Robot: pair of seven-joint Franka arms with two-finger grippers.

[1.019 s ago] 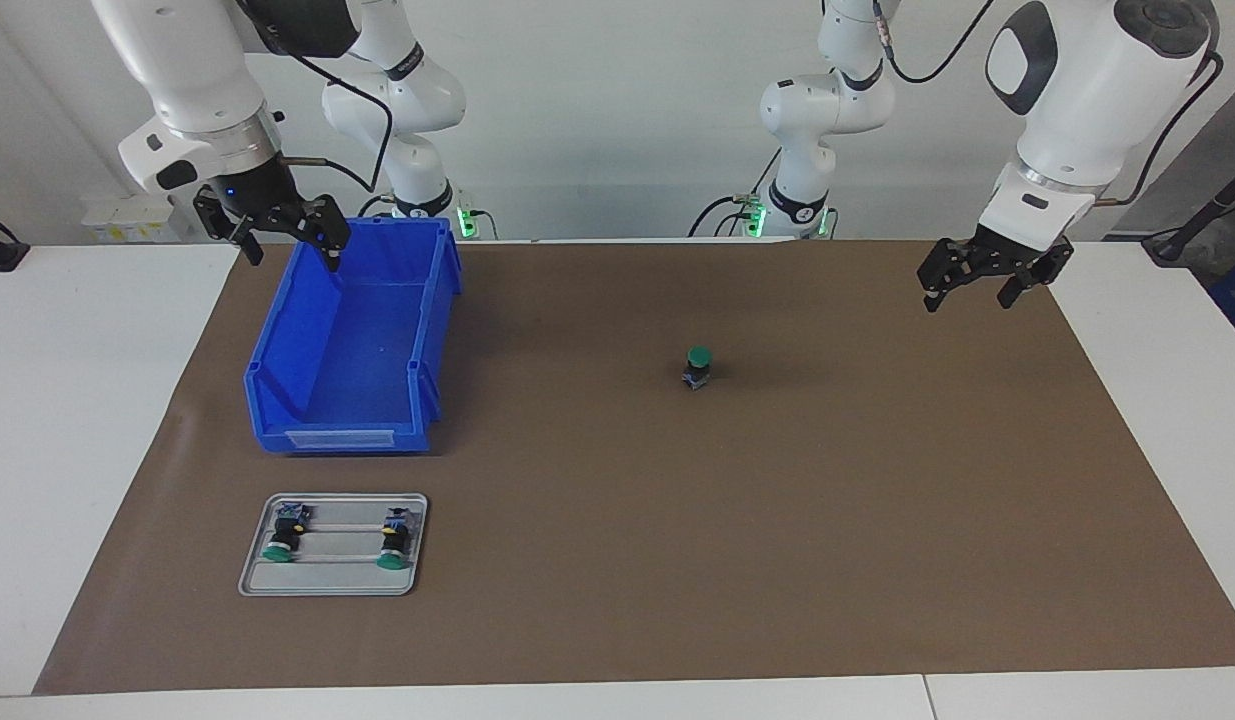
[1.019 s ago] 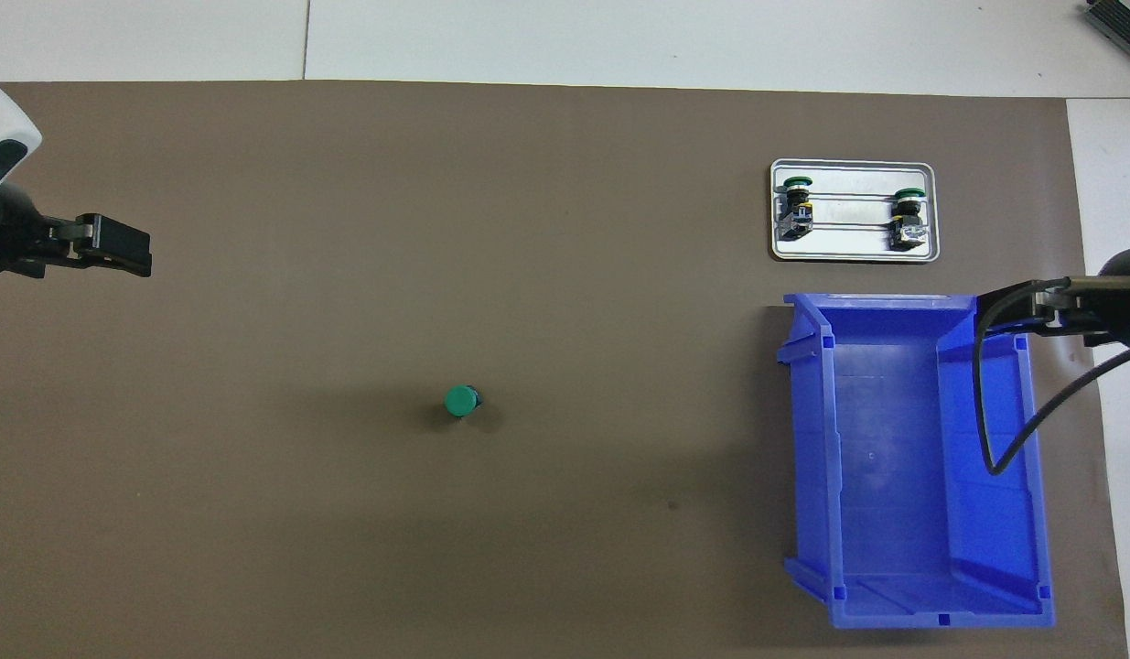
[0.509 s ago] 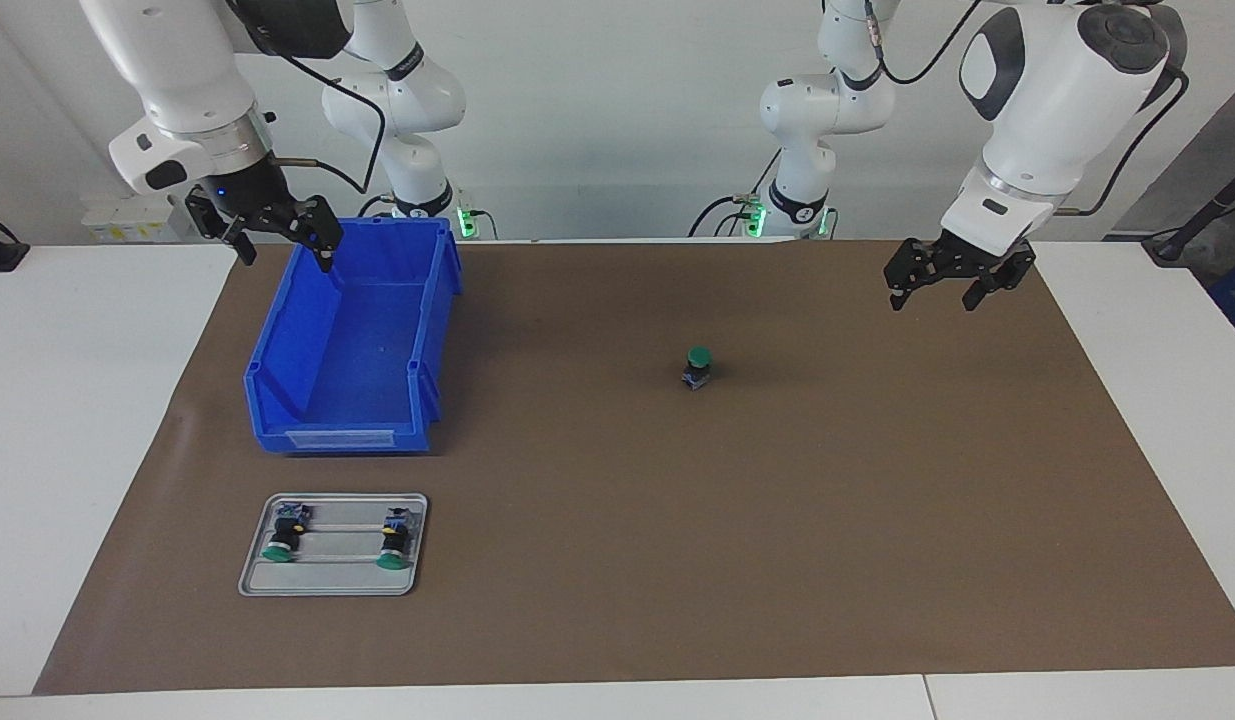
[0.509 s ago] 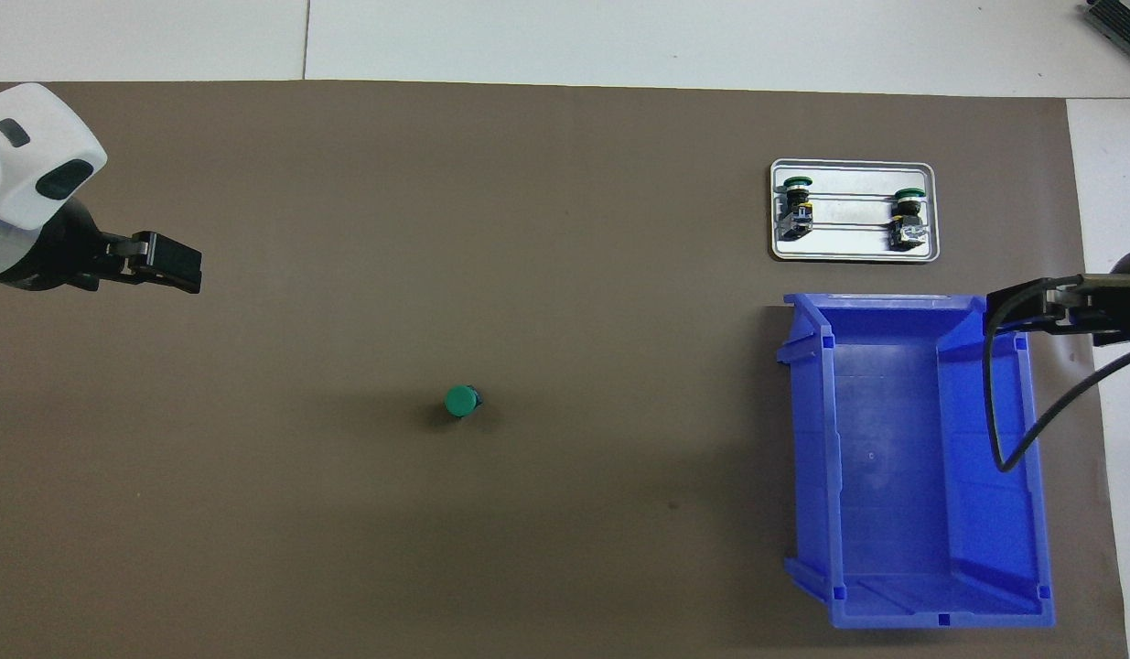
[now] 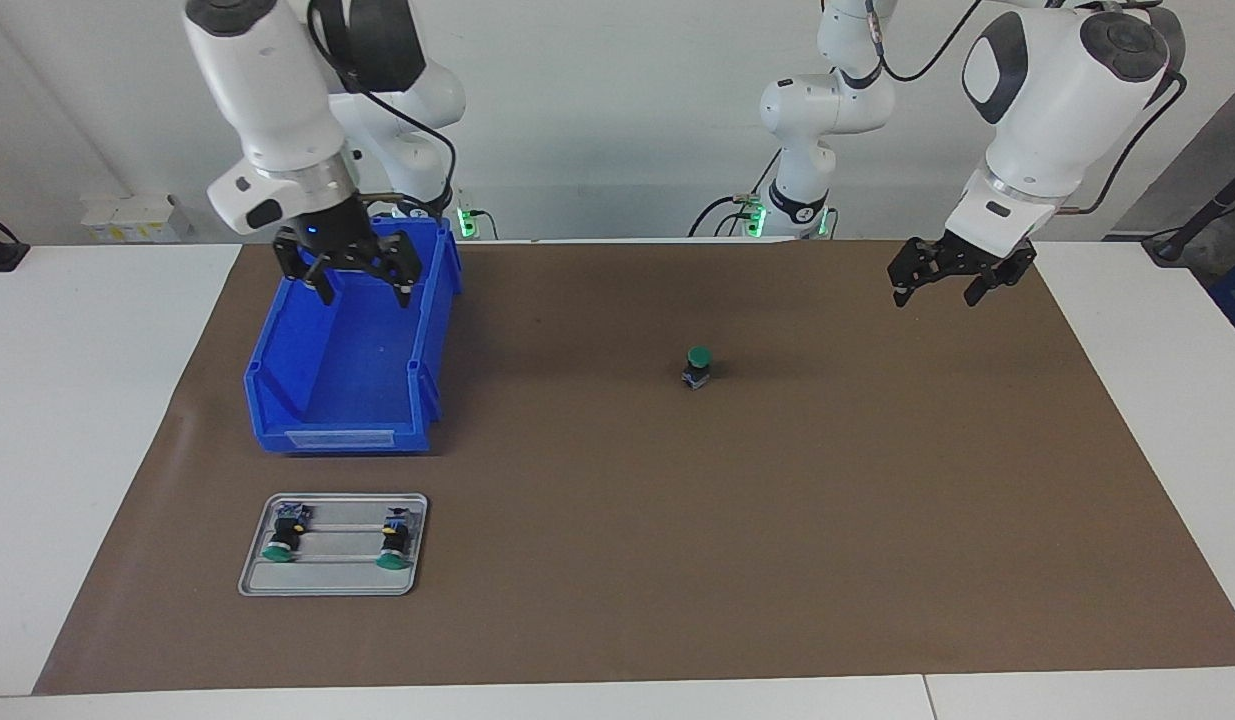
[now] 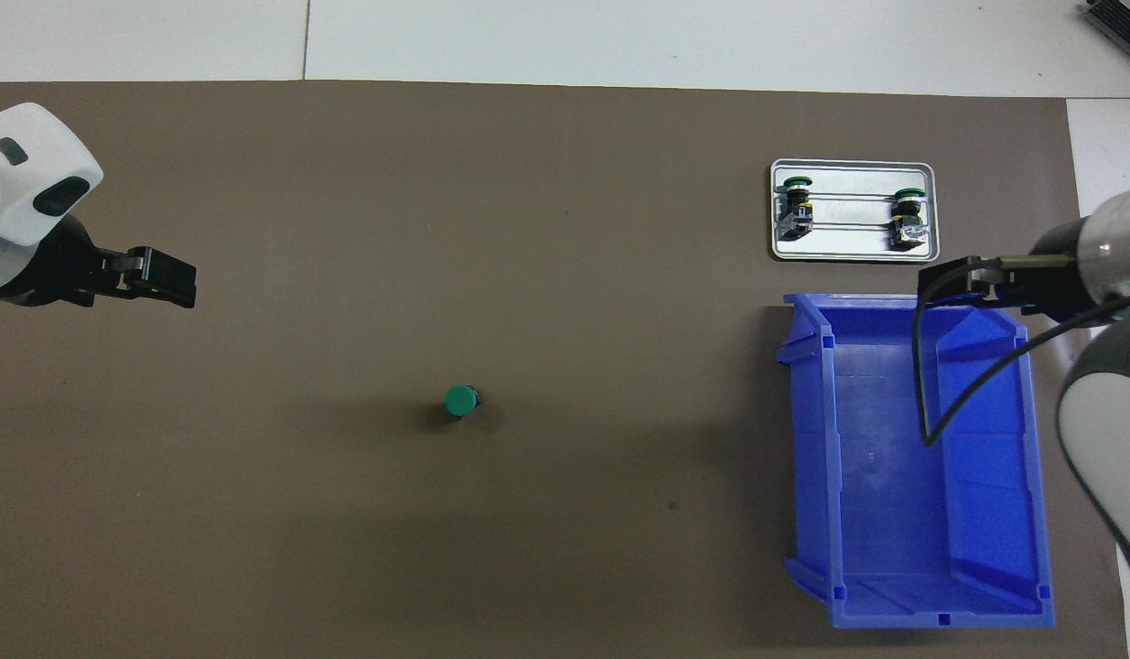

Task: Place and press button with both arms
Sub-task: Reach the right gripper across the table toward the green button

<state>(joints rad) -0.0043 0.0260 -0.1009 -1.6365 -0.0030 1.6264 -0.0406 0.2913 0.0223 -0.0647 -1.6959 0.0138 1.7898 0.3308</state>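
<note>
The button stands upright on its base near the middle of the brown mat, green cap up; from above the button shows as a green disc. My left gripper hangs open and empty over the mat at the left arm's end, well apart from the button. The same left gripper shows in the overhead view. My right gripper hangs open and empty over the blue bin. Overhead, this right gripper is over the bin's rim farthest from the robots.
A grey tray lies farther from the robots than the bin, at the right arm's end, also seen overhead as the tray. Two more green-capped buttons lie on their sides in it. The bin holds nothing.
My right gripper has swung from the bin's outer edge to over the bin's rim farthest from the robots. My left gripper moved a little toward the table's middle, then stayed. The button has not moved.
</note>
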